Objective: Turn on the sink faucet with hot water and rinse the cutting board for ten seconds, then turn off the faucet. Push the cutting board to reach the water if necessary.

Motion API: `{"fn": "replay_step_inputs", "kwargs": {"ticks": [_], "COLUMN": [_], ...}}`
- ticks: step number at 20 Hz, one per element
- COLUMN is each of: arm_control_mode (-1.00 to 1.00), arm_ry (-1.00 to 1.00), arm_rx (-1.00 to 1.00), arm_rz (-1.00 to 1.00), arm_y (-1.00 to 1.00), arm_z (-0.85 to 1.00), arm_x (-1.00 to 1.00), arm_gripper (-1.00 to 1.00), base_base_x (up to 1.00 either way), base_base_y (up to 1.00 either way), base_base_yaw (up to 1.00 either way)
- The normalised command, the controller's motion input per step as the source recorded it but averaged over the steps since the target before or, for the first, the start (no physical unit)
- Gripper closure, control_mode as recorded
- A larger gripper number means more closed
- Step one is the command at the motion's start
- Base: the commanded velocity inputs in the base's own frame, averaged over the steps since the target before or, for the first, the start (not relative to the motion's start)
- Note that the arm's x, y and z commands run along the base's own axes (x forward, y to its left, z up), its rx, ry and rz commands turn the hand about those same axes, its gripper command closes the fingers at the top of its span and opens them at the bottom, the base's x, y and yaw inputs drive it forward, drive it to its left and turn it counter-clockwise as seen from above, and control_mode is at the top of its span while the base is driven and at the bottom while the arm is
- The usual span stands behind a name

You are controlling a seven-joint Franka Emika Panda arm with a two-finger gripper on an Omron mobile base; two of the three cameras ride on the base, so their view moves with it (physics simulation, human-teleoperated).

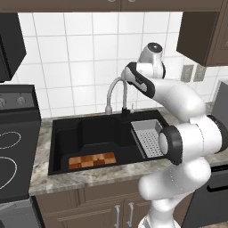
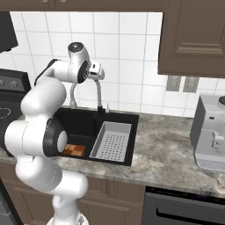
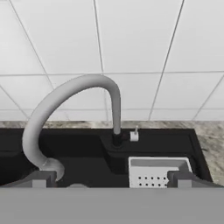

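The end effector [image 3: 111, 178], fingers spread wide and holding nothing, is facing the faucet [image 3: 114, 109] (its small lever [image 3: 134, 136] could be missed).

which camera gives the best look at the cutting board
The left base view: the cutting board lies fully visible on the sink floor. In the right base view the arm hides its left part.

White square tiles [image 1: 84, 49] cover my wall, dark wood cabinets [image 2: 193, 37] hang above, and speckled granite counter [image 2: 171, 145] runs below.
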Motion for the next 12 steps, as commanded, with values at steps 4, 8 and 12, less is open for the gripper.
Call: {"fn": "replay_step_inputs", "kwargs": {"ticks": [4, 8, 12], "arm_control_mode": [-1.00, -1.00, -1.00], "arm_ry": [-0.12, -0.12, -0.19], "arm_rx": [0.00, 0.00, 0.00], "arm_rz": [0.02, 0.02, 0.01], "arm_y": [-0.33, -0.28, -0.23], "arm_z": [-0.15, -0.18, -0.19], "arm_x": [0.00, 0.01, 0.00], "arm_gripper": [-1.00, -1.00, -1.00], "base_base_x": [0.00, 0.00, 0.00], "base_base_y": [0.00, 0.00, 0.00], "base_base_yaw": [0.00, 0.00, 0.00]}}
